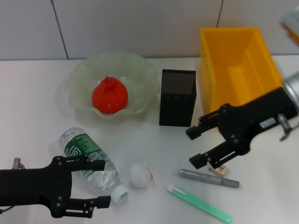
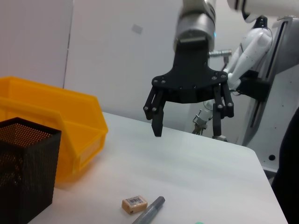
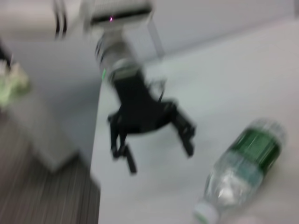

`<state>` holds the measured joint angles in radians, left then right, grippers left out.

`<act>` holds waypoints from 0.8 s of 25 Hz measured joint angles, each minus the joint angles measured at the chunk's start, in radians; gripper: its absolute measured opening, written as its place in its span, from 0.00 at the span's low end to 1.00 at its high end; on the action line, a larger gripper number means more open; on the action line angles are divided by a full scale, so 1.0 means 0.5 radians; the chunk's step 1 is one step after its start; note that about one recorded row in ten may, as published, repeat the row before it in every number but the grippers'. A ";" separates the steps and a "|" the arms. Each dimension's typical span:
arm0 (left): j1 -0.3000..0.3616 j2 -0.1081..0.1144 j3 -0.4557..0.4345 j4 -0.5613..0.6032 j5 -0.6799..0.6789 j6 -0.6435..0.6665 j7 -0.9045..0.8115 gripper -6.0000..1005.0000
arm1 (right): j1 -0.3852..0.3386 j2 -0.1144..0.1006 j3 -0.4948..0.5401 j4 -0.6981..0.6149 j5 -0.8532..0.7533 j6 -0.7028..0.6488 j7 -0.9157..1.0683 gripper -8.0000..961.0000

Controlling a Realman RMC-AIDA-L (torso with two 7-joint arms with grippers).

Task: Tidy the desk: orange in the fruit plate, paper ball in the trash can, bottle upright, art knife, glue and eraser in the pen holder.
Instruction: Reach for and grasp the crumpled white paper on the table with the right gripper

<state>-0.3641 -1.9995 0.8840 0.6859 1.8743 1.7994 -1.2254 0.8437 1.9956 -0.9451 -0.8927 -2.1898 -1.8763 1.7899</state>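
You have the trash can (image 1: 236, 65) at the far right of the desk (image 1: 32, 102), its yellow interior showing nothing inside. To its left, the fruit plate (image 1: 84, 74) holds the orange (image 1: 109, 96) near its middle. Between those two stands the pen holder (image 1: 178, 97), upright; you cannot see what its mesh walls contain.

Near left, the bottle (image 1: 91, 158) lies on its side, cap pointing toward the near right. Your left gripper (image 1: 103, 183) sits over the cap end with its jaws wide apart, one finger across the bottle's body, gripping nothing. The paper ball (image 1: 140, 175) rests just right of the cap.

Your right gripper (image 1: 194, 147) hangs in front of the trash can, spread open and empty. Just beneath its near finger lies the eraser (image 1: 218, 170), touching a grey pen (image 1: 209, 178). A green pen-like stick (image 1: 200, 204) lies nearest.
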 joint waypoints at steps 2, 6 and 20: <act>-0.003 0.001 0.002 0.001 0.002 0.001 0.002 0.84 | 0.087 -0.001 -0.038 0.000 -0.077 -0.008 0.035 0.82; -0.009 -0.006 0.000 0.025 0.032 -0.003 0.011 0.84 | 0.291 0.037 -0.126 -0.001 -0.282 0.003 0.058 0.82; 0.017 -0.013 -0.019 0.009 0.050 -0.015 0.004 0.84 | 0.481 0.182 -0.862 0.154 -0.326 0.650 0.031 0.82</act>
<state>-0.3558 -2.0061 0.8744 0.6905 1.8993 1.7919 -1.2234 1.0839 2.0865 -1.3763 -0.8158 -2.3528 -1.5514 1.8053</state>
